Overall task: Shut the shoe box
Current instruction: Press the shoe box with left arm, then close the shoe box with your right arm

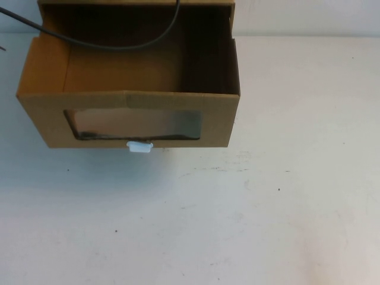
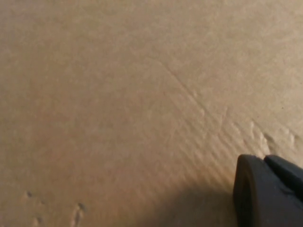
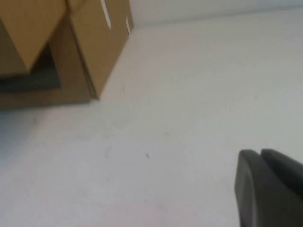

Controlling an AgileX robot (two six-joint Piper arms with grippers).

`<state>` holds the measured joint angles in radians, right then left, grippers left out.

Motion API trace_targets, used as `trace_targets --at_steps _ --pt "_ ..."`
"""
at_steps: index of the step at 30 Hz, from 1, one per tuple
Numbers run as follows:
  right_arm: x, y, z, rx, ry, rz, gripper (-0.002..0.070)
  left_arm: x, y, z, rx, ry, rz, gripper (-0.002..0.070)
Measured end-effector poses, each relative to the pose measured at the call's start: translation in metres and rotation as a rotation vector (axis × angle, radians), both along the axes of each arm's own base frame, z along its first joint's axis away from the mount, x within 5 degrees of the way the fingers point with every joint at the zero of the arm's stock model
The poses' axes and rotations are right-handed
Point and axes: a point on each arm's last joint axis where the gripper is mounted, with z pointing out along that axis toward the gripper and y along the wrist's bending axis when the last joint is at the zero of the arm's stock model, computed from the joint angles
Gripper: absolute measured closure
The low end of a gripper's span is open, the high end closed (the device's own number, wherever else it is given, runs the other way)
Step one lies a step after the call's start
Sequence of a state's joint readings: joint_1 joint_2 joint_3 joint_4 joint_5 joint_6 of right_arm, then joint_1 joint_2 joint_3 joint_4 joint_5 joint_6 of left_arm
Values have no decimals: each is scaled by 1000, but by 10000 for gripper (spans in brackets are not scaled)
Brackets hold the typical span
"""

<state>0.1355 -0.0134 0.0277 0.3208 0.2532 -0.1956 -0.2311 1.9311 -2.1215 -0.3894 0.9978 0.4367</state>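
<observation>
The shoe box (image 1: 127,119) stands at the table's far left in the high view, its lid raised at the back and the box open on top. Its front panel has a dark window (image 1: 133,124) with a small white pull tab (image 1: 139,146) at the bottom edge. Neither gripper shows in the high view. My left gripper (image 2: 264,158) is close against a flat cardboard face (image 2: 118,104); I cannot tell which face. Its fingers are together. My right gripper (image 3: 260,152) hovers over bare table to the right of the box (image 3: 99,42), fingers together, holding nothing.
A black cable (image 1: 119,44) hangs across the open top of the box. The box's raised lid is at the far edge of the view. The white table (image 1: 267,208) stretches in front and to the right.
</observation>
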Motion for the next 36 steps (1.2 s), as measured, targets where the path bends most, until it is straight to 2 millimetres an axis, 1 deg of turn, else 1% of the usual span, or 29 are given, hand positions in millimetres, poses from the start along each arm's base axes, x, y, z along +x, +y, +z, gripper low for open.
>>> trace_targets --at_steps 6,8,10,12,13,15,16,19,21,23,25,28,31,32,36 --pt "2 -4 18 400 -126 -72 687 0 1 1 14 -6 4 677" --pt "2 -7 22 470 -157 -99 687 0 1 1 14 -6 4 677" --pt "2 -6 21 511 -138 -94 687 0 1 1 14 -6 4 677" --pt "0 0 27 518 -85 -31 687 0 1 1 14 -6 4 677" --pt "-2 5 31 510 -43 9 687 0 1 1 16 -7 4 677" --pt "-2 14 50 469 59 92 687 0 1 1 16 -7 5 677" --pt "0 18 58 438 125 121 687 0 1 1 15 -6 6 677" --pt "13 29 89 290 344 219 687 0 1 1 18 -6 7 677" --pt "25 34 103 193 513 269 687 0 2 1 20 -7 7 677" --pt "44 36 116 95 639 298 687 0 2 0 24 -6 8 677" --pt "62 38 125 31 706 313 687 0 2 0 23 -6 8 677" --pt "90 49 139 -28 746 368 687 0 2 0 22 -5 9 677" --pt "111 74 151 -79 734 463 687 0 2 0 23 -4 11 677" --pt "117 85 155 -106 726 494 687 0 2 0 23 -4 11 677" --pt "128 142 166 -261 673 589 687 0 2 0 23 -2 13 677"
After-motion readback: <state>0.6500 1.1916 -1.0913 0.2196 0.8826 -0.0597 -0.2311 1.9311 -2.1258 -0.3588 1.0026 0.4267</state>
